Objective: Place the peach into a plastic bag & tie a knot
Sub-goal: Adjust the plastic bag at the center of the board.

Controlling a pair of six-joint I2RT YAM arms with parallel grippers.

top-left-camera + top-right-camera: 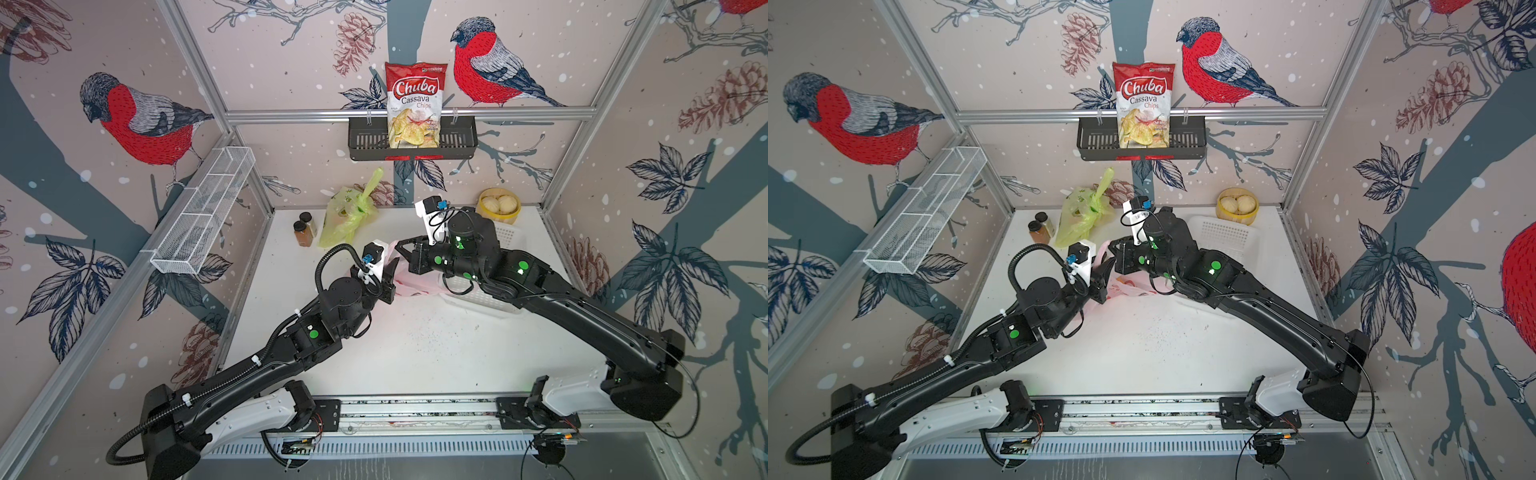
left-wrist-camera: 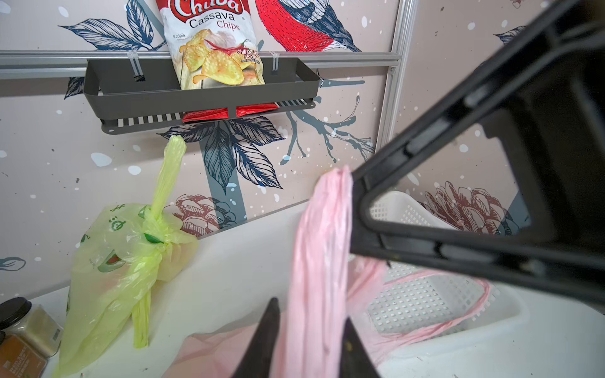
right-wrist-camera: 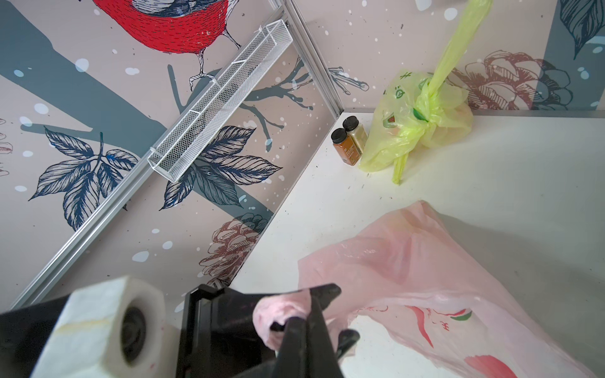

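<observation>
White table (image 1: 415, 353) inside bird-print walls (image 1: 291, 62). Pink bag (image 3: 425, 261) lies mid-table; left gripper (image 1: 390, 271) and right gripper (image 1: 400, 246) each clamp its twisted handle. Arms (image 1: 561, 307) cover part of the bag; peach not discernible.

Plastic bag (image 3: 425, 271): pale pink; I see red and green print on it.
Second bag (image 1: 347, 216): yellow-green, green marks.
Chips packet (image 1: 414, 104): red and white, yellow chips pictured.
Shelf (image 1: 365, 141): black.
Mesh basket (image 1: 203, 212): white.
Table (image 1: 415, 353): white, dark-speckled.
Jars (image 1: 302, 239): black lids; I make out orange-brown and tan contents.
Steamer (image 1: 1237, 219): yellow.
Perforated tray (image 1: 1225, 237): white.
Walls (image 1: 291, 62): pale pink, red-breasted grey birds, navy leaves.
</observation>
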